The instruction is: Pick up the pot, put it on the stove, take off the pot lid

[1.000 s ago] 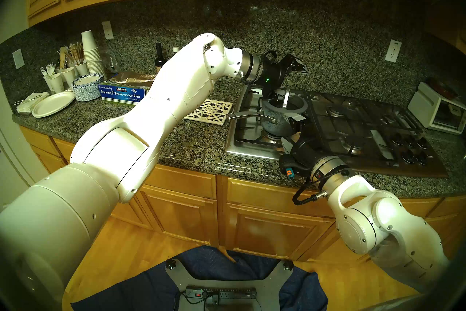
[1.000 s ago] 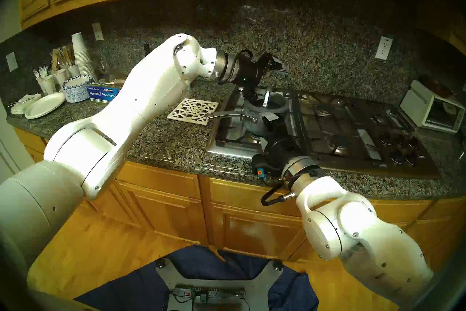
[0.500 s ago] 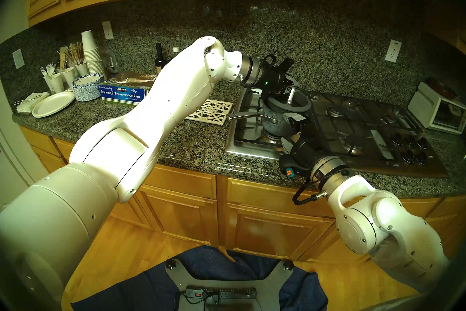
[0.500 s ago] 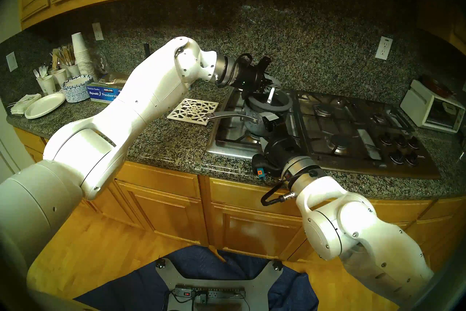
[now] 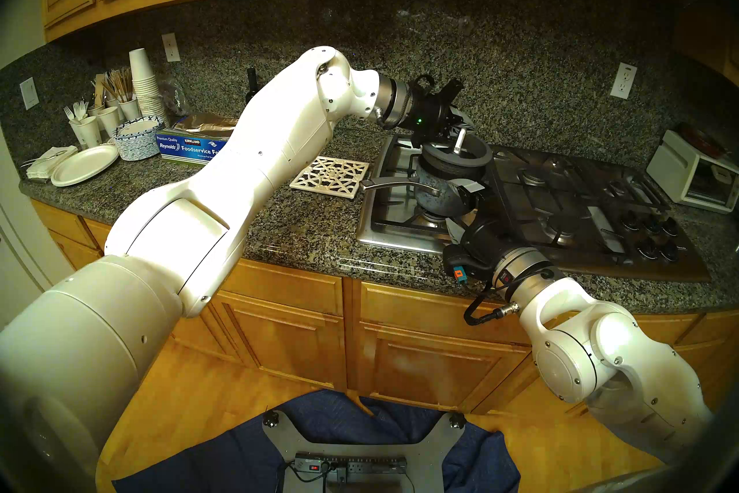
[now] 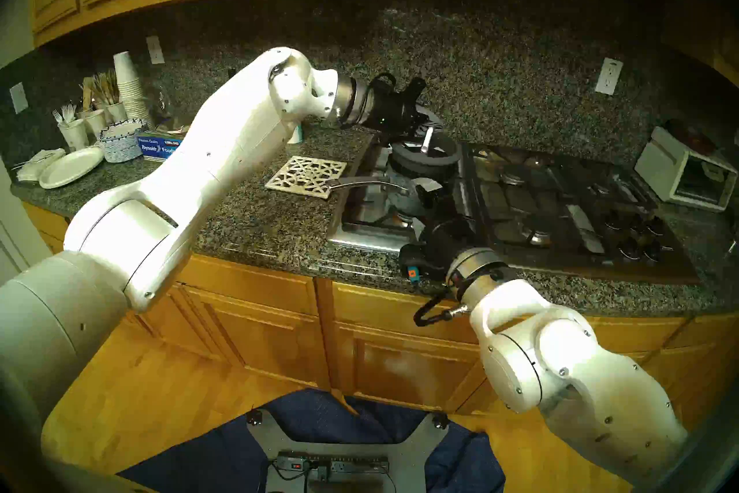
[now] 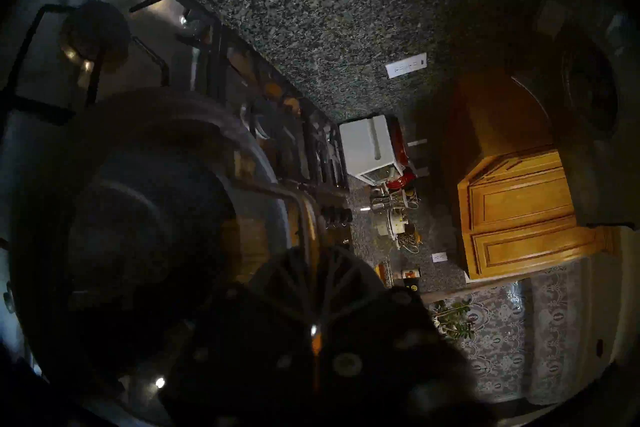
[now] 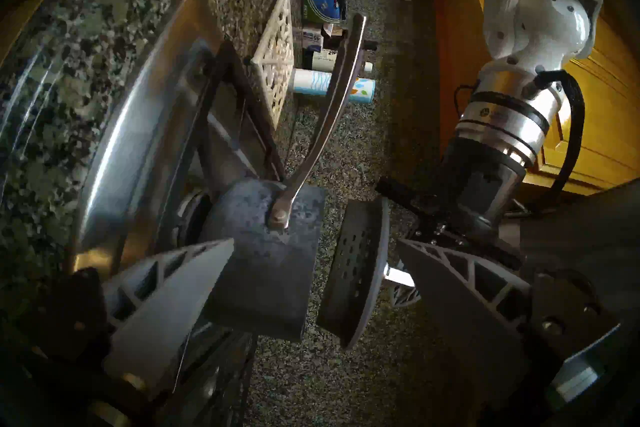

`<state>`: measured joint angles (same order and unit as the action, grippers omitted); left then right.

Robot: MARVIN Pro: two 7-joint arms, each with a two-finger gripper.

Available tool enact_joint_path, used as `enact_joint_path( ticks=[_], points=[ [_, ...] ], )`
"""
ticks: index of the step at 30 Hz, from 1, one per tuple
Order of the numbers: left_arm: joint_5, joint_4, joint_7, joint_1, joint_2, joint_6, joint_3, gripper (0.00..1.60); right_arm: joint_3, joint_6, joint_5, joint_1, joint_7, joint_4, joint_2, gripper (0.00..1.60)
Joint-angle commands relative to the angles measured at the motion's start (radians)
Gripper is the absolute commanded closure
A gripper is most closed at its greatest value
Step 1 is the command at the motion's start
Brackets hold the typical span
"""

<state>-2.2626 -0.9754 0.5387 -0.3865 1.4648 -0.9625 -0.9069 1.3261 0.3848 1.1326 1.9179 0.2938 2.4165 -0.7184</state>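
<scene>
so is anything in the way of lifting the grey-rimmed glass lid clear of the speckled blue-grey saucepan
Nothing visible. The left gripper is shut on the lid, already raised off the saucepan, with open space above. The right gripper stands open around the saucepan's body, below the lid.

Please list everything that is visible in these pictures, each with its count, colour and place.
pot: one, blue-grey, on the stove, front left
pot lid: one, dark grey rim, held just above the pot
stove: one, steel with black grates, set in the counter
trivet: one, white lattice, left of the stove
foil box: one, blue, further left
paper plates: a stack, white, counter's far left
paper cups: a tall stack, white, behind the plates
toaster oven: one, white, right of the stove
left gripper: shut on the pot lid's loop handle
right gripper: open, beside the pot
</scene>
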Motion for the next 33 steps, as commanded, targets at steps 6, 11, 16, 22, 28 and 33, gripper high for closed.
enact_joint_path(
  ticks=[6,11,16,22,28,33],
  points=[
    [-0.013,-0.065,-0.025,0.084,-0.024,0.003,-0.064,1.60,0.016,0.000,0.006,-0.015,-0.017,0.027,0.000,0.00],
    [-0.008,-0.079,-0.022,0.076,-0.045,0.003,-0.072,1.60,0.016,-0.001,0.006,-0.015,-0.018,0.027,0.000,0.00],
    [0.001,-0.089,-0.021,0.070,-0.067,0.003,-0.078,1.60,0.017,-0.001,0.006,-0.015,-0.018,0.027,0.000,0.00],
    [0.019,-0.096,-0.021,0.063,-0.095,0.003,-0.086,1.60,0.017,-0.001,0.005,-0.014,-0.019,0.027,0.000,0.00],
    [0.038,-0.098,-0.026,0.054,-0.118,0.004,-0.093,1.60,0.017,-0.001,0.005,-0.014,-0.019,0.027,0.000,0.00],
    [0.051,-0.104,-0.029,0.046,-0.135,0.004,-0.100,1.60,0.017,-0.001,0.005,-0.014,-0.019,0.027,0.000,0.00]
  ],
)
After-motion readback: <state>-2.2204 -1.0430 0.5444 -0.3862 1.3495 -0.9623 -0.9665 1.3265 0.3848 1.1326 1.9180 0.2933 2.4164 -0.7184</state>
